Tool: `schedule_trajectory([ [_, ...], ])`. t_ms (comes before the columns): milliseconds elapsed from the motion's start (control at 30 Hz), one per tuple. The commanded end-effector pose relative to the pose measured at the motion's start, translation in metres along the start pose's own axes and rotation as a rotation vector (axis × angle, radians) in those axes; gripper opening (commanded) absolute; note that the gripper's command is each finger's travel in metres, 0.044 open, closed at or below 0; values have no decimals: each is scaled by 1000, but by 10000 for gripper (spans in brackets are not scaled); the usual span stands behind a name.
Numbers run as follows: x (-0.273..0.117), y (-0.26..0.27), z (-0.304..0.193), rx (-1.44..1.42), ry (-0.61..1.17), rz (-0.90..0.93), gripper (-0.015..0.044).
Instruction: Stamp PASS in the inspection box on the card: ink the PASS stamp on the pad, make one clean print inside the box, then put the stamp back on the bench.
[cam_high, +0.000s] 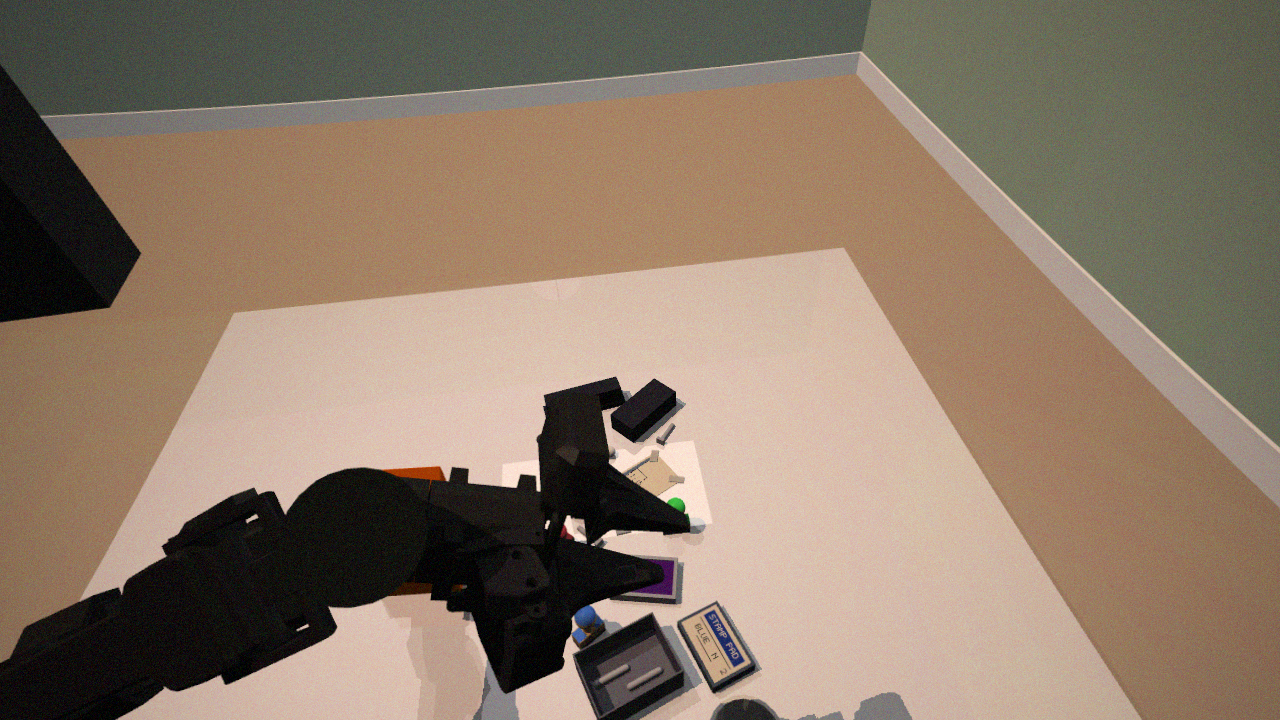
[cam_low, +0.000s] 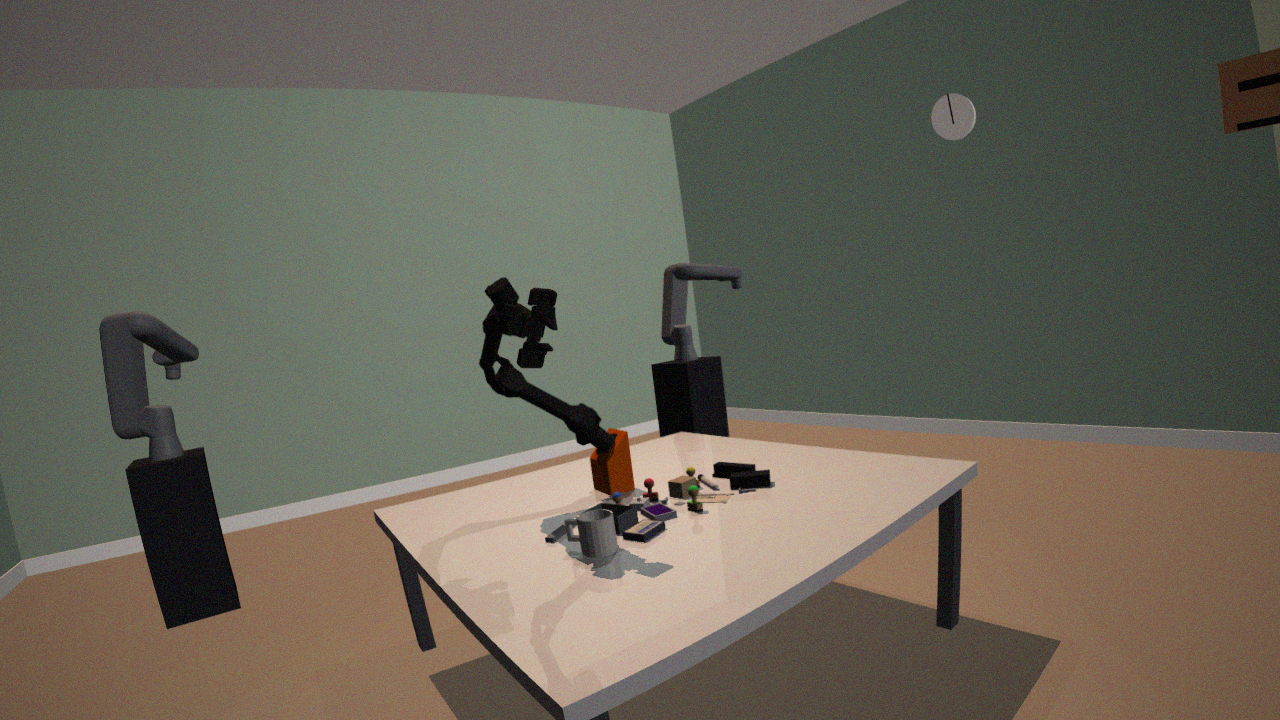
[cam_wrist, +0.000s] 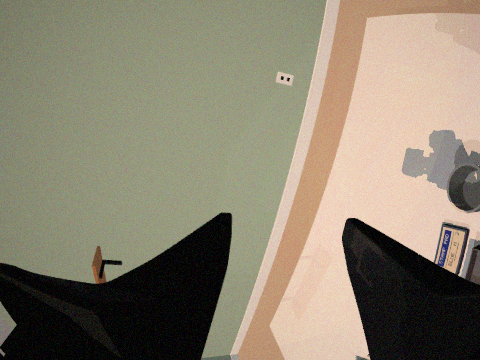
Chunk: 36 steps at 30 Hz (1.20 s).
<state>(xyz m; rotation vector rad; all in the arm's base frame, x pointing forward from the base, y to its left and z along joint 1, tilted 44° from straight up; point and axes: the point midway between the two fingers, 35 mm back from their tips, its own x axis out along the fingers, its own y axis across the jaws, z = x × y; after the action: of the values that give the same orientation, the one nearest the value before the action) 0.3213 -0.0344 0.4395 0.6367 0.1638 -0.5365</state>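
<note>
My gripper (cam_high: 674, 547) (cam_low: 549, 337) (cam_wrist: 289, 226) is partly open and empty, high above the bench. In the top view its fingers overlap the purple ink pad (cam_high: 668, 586) (cam_low: 658, 511). The tan card (cam_high: 660, 474) (cam_low: 713, 497) is partly hidden by the arm in the top view; its box is too small to make out. A green-knobbed stamp (cam_high: 675, 505) (cam_low: 693, 491) stands near the card. A red-knobbed stamp (cam_high: 566, 531) (cam_low: 648, 483), a blue-knobbed stamp (cam_high: 586, 617) (cam_low: 616, 496) and a yellow-knobbed one (cam_low: 690, 471) also stand there. No stamp's wording is readable.
A closed stamp pad tin (cam_high: 716, 646) (cam_low: 644, 531) (cam_wrist: 452, 247) lies beside a dark tray (cam_high: 658, 692) with two pale sticks. A grey mug (cam_low: 597, 534) (cam_wrist: 467, 192) stands near them. A wooden block (cam_low: 682, 486) and black blocks (cam_high: 644, 411) (cam_low: 750, 480) stand by the card.
</note>
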Motion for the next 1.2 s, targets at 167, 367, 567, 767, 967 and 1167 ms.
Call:
schedule_trajectory([
  [167,112,-39,-106,-326,217,-322,224],
  [367,164,-82,-184,-582,404,-496,224],
  [567,197,-141,-261,-852,626,-648,224],
  [767,206,-213,-334,-1127,886,-783,224],
  [967,200,-241,-350,-1212,975,-820,224],
  [1167,201,-245,-349,-1212,976,-820,224],
])
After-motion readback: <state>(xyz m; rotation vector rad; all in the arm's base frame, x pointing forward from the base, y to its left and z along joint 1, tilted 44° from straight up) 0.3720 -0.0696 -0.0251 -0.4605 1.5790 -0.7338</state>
